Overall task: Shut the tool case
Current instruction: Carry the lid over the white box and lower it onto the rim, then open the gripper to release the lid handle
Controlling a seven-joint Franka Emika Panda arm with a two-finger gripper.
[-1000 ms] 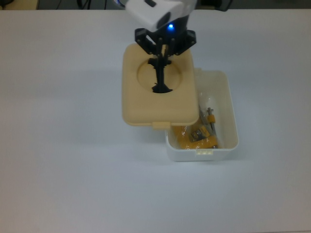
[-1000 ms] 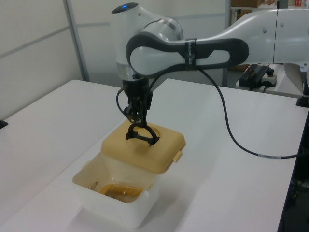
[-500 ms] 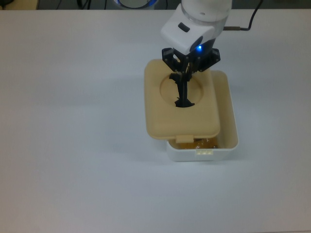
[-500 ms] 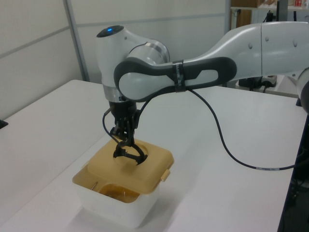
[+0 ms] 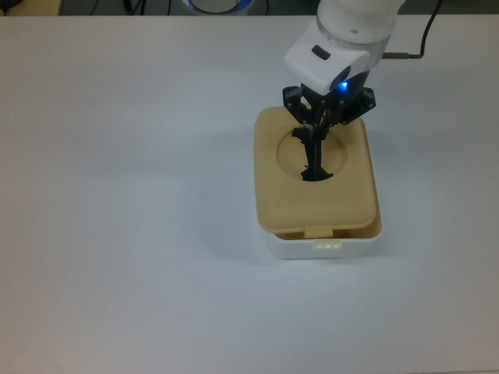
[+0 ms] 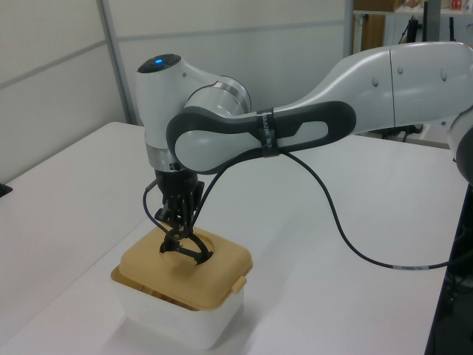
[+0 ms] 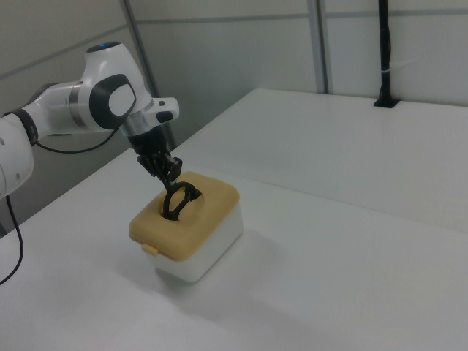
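Note:
The white tub of the tool case (image 5: 323, 246) (image 6: 174, 322) (image 7: 212, 246) stands on the table. Its beige lid (image 5: 284, 199) (image 6: 148, 266) (image 7: 205, 208) hangs over almost the whole tub, shifted slightly toward the top view's left, with a thin strip of white rim showing along the top view's right. A black handle (image 5: 314, 156) (image 6: 185, 248) (image 7: 178, 201) rises from the lid's round recess. My gripper (image 5: 321, 123) (image 6: 177, 222) (image 7: 170, 175) is shut on the handle's top, directly above the lid.
A white table (image 5: 117, 195) surrounds the case on all sides. The arm's black cable (image 6: 347, 237) loops down to the table in the left view's right. A black post (image 7: 384, 51) stands at the table's far edge in the right view.
My gripper carried the lid toward the top view's right and slightly toward its bottom, from beside the tub to over it. The tub's contents are now covered.

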